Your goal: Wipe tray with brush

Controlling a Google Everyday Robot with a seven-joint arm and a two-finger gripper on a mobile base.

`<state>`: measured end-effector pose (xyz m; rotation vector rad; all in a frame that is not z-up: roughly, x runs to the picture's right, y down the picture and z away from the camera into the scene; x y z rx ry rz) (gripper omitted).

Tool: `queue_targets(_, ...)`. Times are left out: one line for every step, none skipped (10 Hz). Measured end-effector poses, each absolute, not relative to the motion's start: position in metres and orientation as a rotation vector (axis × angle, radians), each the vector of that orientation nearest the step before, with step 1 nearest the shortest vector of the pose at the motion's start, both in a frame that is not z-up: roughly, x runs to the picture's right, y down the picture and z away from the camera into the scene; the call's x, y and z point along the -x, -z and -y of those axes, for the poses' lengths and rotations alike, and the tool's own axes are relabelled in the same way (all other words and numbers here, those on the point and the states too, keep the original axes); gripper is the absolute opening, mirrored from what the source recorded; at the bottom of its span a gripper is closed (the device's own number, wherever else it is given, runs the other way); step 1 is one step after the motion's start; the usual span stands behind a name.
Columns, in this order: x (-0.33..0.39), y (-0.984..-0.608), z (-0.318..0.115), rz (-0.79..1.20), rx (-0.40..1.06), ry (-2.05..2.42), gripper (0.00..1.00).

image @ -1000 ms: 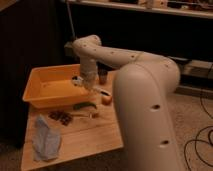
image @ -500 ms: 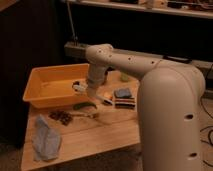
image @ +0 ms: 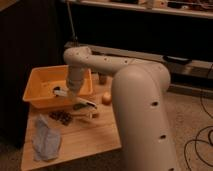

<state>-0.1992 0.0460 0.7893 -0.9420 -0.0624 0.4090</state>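
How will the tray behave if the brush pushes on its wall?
The tray looks like thin plastic and nearly empty, so probably light and apt to slide on the smooth table. Its wide base makes tipping unlikely. The gripper is over the tray's right side, at the brush.

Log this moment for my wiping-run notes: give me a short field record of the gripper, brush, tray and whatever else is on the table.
gripper: low over the right part of the tray, arm reaching down from above
brush: beside the gripper inside the tray; whether it is gripped cannot be told
tray: orange-yellow, at the table's back left
cloth: blue-grey, crumpled at the front left of the table
table: pale wood
other items: dark green vegetable just in front of the tray; round fruit to its right
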Motion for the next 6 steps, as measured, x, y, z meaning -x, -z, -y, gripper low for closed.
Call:
queue_targets(0.219,-0.791,-0.041,0.053,0.949,-0.375,0.0)
queue_targets(0.234,-0.793,-0.032,0.047,0.954,-0.351,0.0)
queue_targets(0.248,-0.795,-0.019,0.047,0.969,-0.335,0.0)
queue_targets(0.257,-0.798,-0.006,0.054,0.991,-0.333,0.0)
queue_targets(0.258,-0.804,0.009,0.06,1.007,-0.348,0.0)
queue_targets(0.253,-0.812,0.022,0.06,1.013,-0.368,0.0)
